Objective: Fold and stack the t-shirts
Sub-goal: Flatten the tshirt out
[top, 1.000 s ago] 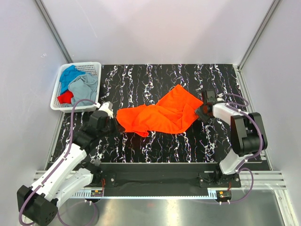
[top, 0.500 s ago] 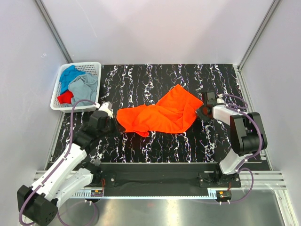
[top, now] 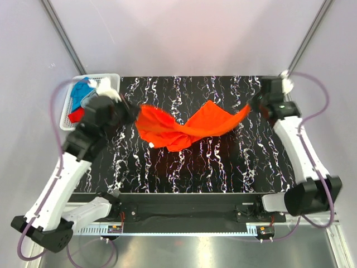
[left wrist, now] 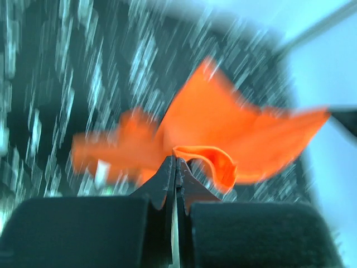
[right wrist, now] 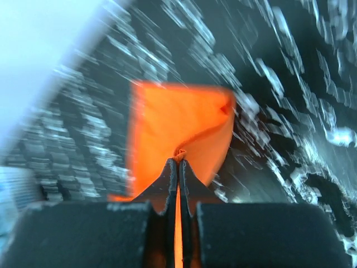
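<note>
orange t-shirt (top: pixel 184 128) is partly lifted off the black marbled table (top: pixel 223 167), strung between my grippers. my left gripper (top: pixel 133 113) is clamped on its left edge, and my right gripper (top: pixel 252 104), a little farther back, is pinched tight on its right corner. at the far left, the white basket (top: pixel 111 77) holds a blue shirt (top: pixel 80 89) and a red shirt (top: pixel 75 115), partly hidden behind my left arm.

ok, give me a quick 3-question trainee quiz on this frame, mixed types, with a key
1. True or false: the left gripper and the right gripper are both shut on the orange shirt.
2. Where is the white basket on the table? A far left corner; B far right corner; C middle.
3. Fill in: the cloth at the basket's near left corner is ____.

Key: 1 true. 2 A. 3 red, the red shirt.
</note>
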